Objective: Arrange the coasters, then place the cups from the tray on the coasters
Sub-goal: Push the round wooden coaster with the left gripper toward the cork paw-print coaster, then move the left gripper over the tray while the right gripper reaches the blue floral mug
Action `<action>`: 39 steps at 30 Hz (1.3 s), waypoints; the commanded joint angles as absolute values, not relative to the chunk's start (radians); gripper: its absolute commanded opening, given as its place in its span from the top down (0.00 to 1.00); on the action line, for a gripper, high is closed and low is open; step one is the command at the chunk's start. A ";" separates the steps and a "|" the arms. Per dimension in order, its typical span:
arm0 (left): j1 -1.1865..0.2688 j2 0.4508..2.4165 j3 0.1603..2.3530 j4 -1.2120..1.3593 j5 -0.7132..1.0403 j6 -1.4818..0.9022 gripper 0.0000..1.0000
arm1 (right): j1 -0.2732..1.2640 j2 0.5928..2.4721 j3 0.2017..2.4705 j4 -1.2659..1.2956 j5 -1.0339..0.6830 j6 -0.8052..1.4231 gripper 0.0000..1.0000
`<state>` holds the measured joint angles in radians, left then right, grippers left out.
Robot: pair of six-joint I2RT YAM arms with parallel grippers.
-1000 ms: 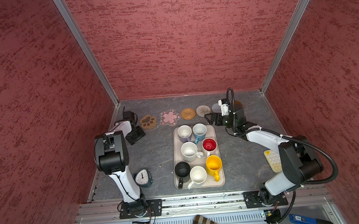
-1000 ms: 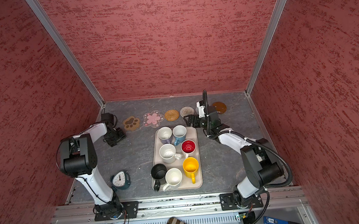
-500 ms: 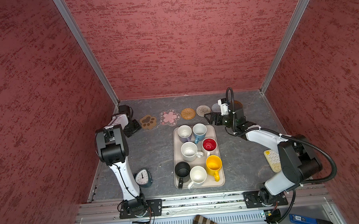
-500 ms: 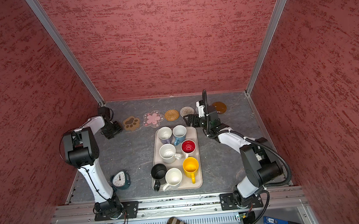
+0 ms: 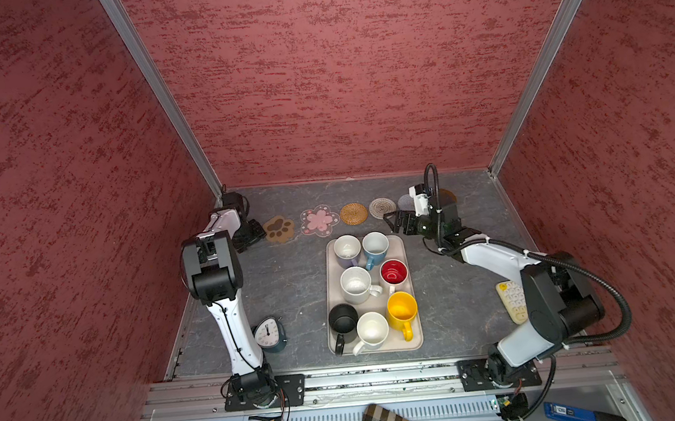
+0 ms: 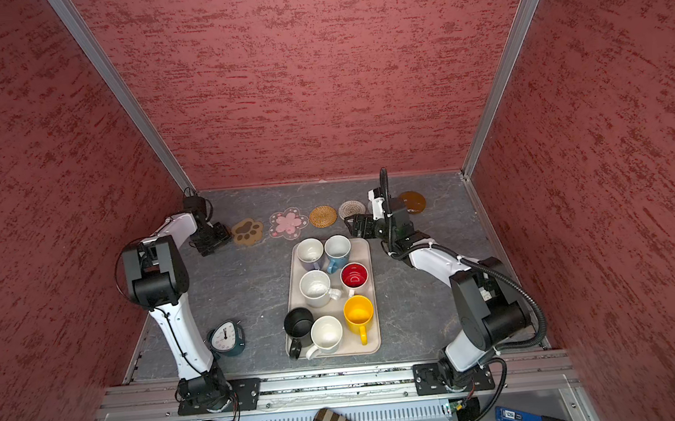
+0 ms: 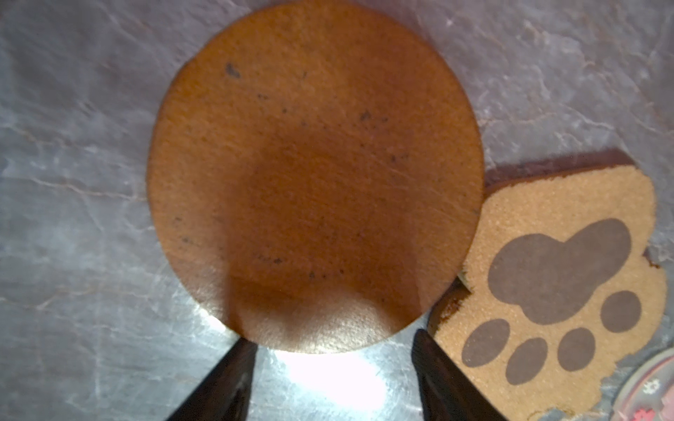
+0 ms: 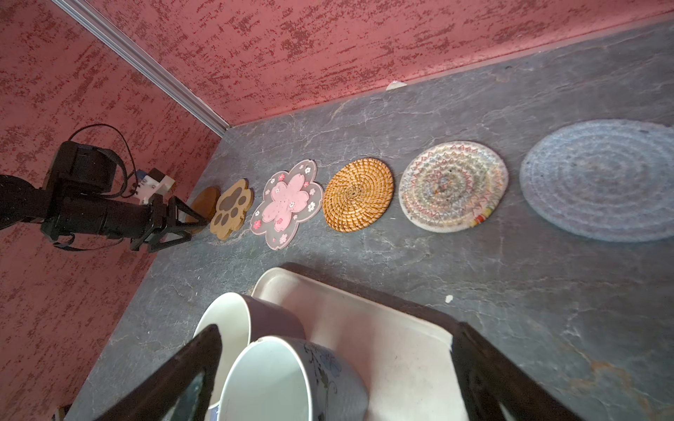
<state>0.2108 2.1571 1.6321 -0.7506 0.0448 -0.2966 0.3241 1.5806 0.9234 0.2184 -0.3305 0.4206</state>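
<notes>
Our left gripper hangs spread, empty, over the brown disc, far left on the surface, touching the paw coaster: overlap could rock a cup. Our right gripper, spread above the tray and its crowded cups, may bump neighbours.

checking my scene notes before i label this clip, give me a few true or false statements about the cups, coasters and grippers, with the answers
1. The yellow cup stands on the tray. True.
2. A cup sits on the paw coaster. False: it is bare, and every cup in view is on the tray.
3. The left gripper is clamped on the brown disc. False: its jaws stand open, and the disc lies flat on the table past the fingertips.
4. The flower coaster lies between the paw coaster and the rattan coaster. True.
5. The right gripper is open and holds nothing. True.
</notes>
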 commanded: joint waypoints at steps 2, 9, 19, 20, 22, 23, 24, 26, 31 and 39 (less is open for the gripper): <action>0.222 2.089 1.588 -0.736 0.082 -0.285 0.25 | 0.320 1.582 0.973 0.208 -0.328 0.398 0.01; 0.201 1.915 1.604 -0.729 0.127 -0.327 0.16 | 0.322 1.525 1.023 0.099 -0.299 0.378 0.07; -0.006 1.688 1.604 -0.782 0.124 -0.312 0.06 | 0.344 1.406 1.112 -0.279 -0.157 0.336 0.14; -0.038 1.662 1.580 -0.779 0.121 -0.317 0.06 | 0.349 1.392 1.104 -0.301 -0.140 0.342 0.14; -0.095 1.614 1.521 -0.758 0.124 -0.327 0.06 | 0.360 1.374 1.091 -0.338 -0.124 0.355 0.17; -0.127 1.590 1.481 -0.742 0.119 -0.336 0.07 | 0.369 1.368 1.085 -0.355 -0.118 0.364 0.19; -0.159 1.567 1.440 -0.722 0.112 -0.345 0.08 | 0.381 1.366 1.079 -0.370 -0.113 0.370 0.20; -0.213 1.525 1.361 -0.682 0.100 -0.370 0.11 | 0.406 1.368 1.070 -0.390 -0.104 0.385 0.23; -0.307 1.453 1.196 -0.585 0.073 -0.429 0.14 | 0.486 1.404 1.058 -0.401 -0.060 0.431 0.17; -0.411 1.382 1.020 -0.456 0.000 -0.465 0.07 | 0.588 1.503 1.063 -0.369 0.008 0.493 0.17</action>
